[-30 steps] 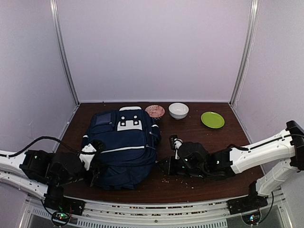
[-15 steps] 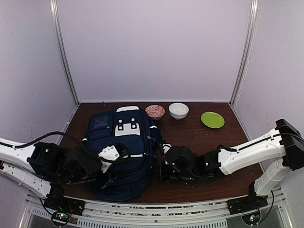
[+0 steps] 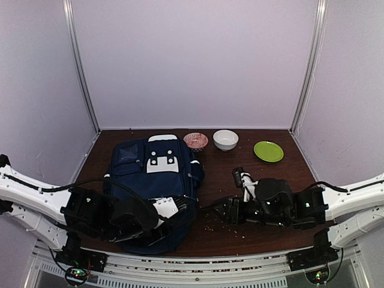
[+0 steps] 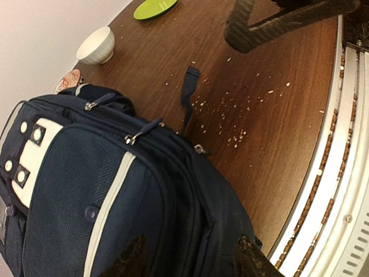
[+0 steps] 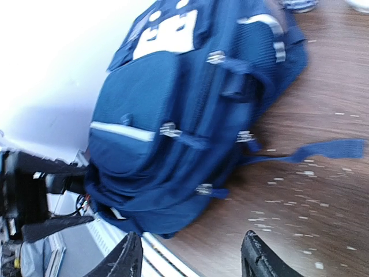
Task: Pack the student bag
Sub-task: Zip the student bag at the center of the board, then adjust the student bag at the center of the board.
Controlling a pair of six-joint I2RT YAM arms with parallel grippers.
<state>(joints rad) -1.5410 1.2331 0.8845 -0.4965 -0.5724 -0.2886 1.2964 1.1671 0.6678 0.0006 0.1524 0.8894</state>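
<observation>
The student bag (image 3: 153, 177), navy with a white stripe and white buckle patches, lies flat on the left half of the brown table (image 3: 264, 180), zippers shut. My left gripper (image 3: 175, 209) hovers at its near right corner. In the left wrist view the left gripper (image 4: 193, 259) is open, its fingers spread over the student bag (image 4: 86, 190) without pinching the fabric. My right gripper (image 3: 217, 210) sits low on the table just right of the bag. The right wrist view shows this right gripper (image 5: 190, 257) open and empty, facing the student bag (image 5: 173, 115).
A pink patterned bowl (image 3: 195, 140), a white bowl (image 3: 225, 139) and a green plate (image 3: 268, 151) stand along the back. Crumbs (image 3: 225, 225) lie scattered by the right gripper. A loose bag strap (image 5: 328, 149) trails on the wood. The metal rail (image 4: 340, 190) runs along the near edge.
The left gripper slid right along the bag's near side and opened wider. The right gripper opened from shut and drew back to the right, away from the bag. The bag shifted slightly.
</observation>
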